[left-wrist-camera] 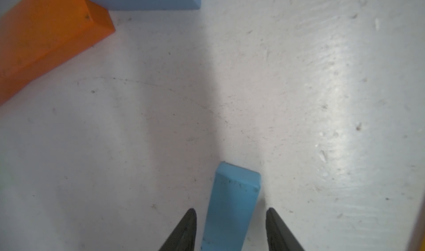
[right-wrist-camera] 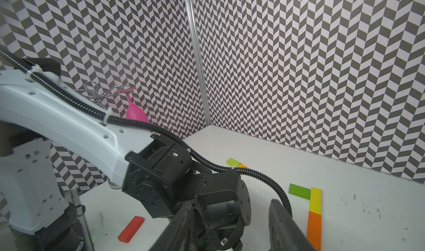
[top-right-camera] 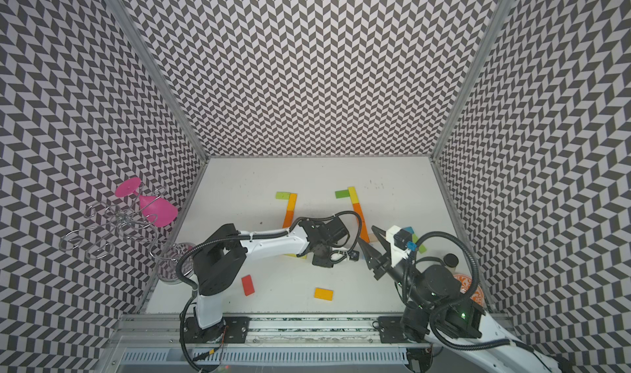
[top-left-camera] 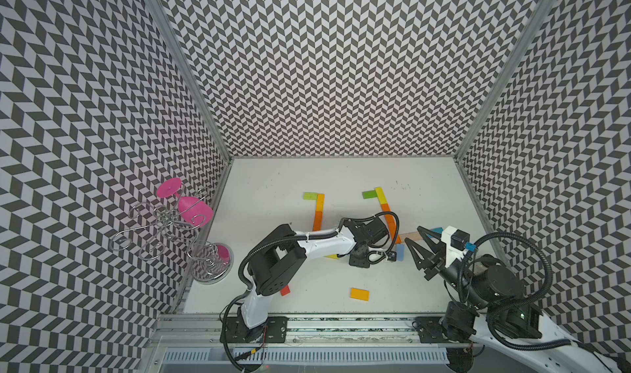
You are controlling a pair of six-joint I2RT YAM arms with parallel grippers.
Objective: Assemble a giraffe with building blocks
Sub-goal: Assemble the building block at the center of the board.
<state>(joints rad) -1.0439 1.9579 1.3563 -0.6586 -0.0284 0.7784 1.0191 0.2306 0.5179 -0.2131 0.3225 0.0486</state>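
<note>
The left end effector [left-wrist-camera: 231, 209] stands released astride the light blue block [left-wrist-camera: 234, 192], which rests right of the table's centre, near the orange neck strip [left-wrist-camera: 46, 38]. The right end effector [top-left-camera: 412, 235] hovers released and empty. Body-building seems in hand. The next move likely calls for closing the left fingers on the block again.

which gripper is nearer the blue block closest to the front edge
Left. The left gripper straddles the blue block, a finger on each side with gaps showing. The right gripper sits off to its side, open and empty.
</note>
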